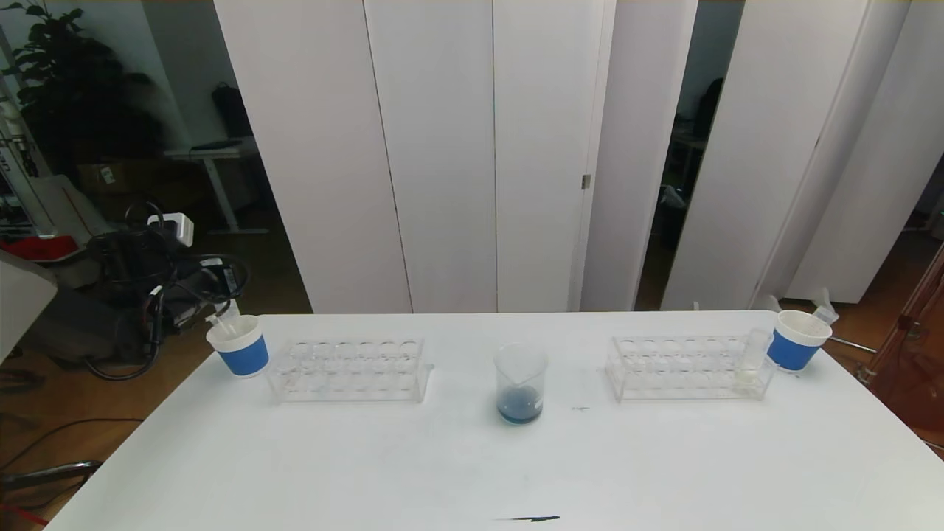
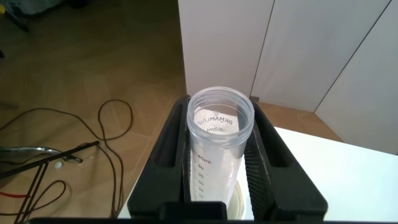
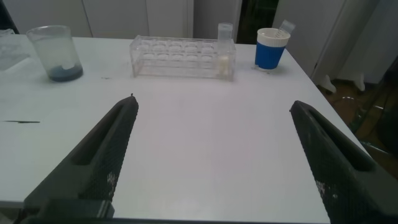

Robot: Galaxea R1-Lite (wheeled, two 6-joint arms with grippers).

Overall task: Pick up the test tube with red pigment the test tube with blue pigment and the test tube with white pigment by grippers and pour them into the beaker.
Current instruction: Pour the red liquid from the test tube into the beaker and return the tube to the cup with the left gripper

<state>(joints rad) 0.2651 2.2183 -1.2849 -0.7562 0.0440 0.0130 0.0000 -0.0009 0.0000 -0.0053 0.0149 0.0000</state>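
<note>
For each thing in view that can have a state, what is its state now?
Beaker: upright, blue liquid at its bottom.
Left tool: shut on an empty clear tube, over the left paper cup.
Right tool: open, holding nothing.
Right rack: one tube with whitish liquid, upright.
Left rack: empty.

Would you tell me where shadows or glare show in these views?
Head view: even light; the clear glass beaker casts hardly any shadow on the white table. Left wrist view: the clear graduated tube in the left gripper has a bright rim.
</note>
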